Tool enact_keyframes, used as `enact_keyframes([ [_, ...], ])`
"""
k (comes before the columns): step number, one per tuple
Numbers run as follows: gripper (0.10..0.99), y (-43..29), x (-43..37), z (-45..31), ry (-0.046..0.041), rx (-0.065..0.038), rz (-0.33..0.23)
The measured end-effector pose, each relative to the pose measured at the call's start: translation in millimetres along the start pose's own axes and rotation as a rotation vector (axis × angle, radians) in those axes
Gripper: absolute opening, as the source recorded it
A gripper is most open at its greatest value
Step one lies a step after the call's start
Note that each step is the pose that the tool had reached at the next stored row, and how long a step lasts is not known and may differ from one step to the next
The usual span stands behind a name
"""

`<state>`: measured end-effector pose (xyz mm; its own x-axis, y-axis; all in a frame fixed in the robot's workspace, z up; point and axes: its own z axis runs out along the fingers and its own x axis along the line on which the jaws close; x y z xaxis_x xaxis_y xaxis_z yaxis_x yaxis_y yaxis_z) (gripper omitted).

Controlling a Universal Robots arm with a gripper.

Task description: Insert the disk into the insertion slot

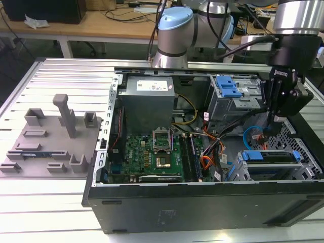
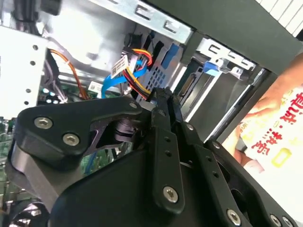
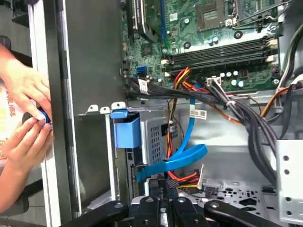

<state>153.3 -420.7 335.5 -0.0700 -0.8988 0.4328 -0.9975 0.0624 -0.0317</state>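
Note:
The disk (image 1: 268, 156) lies in the insertion slot (image 1: 253, 174), a grey perforated cage at the case's front corner on the exterior view's right. Its blue carrier handle faces upward. In the first wrist view the blue handle of the disk (image 3: 127, 132) sits at the mouth of the insertion slot (image 3: 154, 125). My gripper (image 1: 269, 129) hangs inside the case just behind the cage, above the blue and orange cables. Its fingers are shut on a cable, as both wrist views show: gripper (image 3: 163, 187), gripper (image 2: 163, 97).
A larger silver cage with a blue latch (image 1: 228, 87) stands behind the gripper. The motherboard (image 1: 152, 152) and power supply (image 1: 148, 98) take up the case's middle. A grey fixture plate (image 1: 48, 144) lies outside. A person's hands (image 3: 26, 113) hold a small object beside the case wall.

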Motion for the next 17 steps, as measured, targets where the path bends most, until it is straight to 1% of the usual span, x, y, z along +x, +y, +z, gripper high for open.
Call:
enact_keyframes([
  [1,0.165,-1.3,3.7,1.5,-0.0009,-0.001,0.0],
  [3,0.165,-3.0,7.7,3.2,-0.0018,-0.002,-0.001],
  [4,0.165,-4.6,10.4,4.0,-0.0091,-0.002,-0.001],
  [5,0.165,-5.9,11.6,3.9,-0.0337,-0.004,-0.001],
  [6,0.165,-6.9,12.2,4.0,-0.0635,-0.007,-0.001],
  [7,0.165,-8.0,12.5,4.3,-0.0882,-0.008,-0.001],
  [8,0.165,-8.7,12.7,4.4,-0.1032,-0.009,-0.001],
  [9,0.165,-10.0,13.1,4.5,-0.1299,-0.011,-0.001],
  [10,0.165,-11.0,13.3,4.6,-0.1494,-0.013,-0.001],
  [11,0.165,-12.4,14.1,4.7,-0.181,-0.015,-0.001],
  [13,0.165,-13.0,15.7,4.4,-0.2114,-0.017,-0.001],
  [15,0.165,-13.3,18.6,3.1,-0.2312,-0.018,-0.001],
  [17,0.165,-13.6,22.3,1.9,-0.2449,-0.019,-0.001],
])
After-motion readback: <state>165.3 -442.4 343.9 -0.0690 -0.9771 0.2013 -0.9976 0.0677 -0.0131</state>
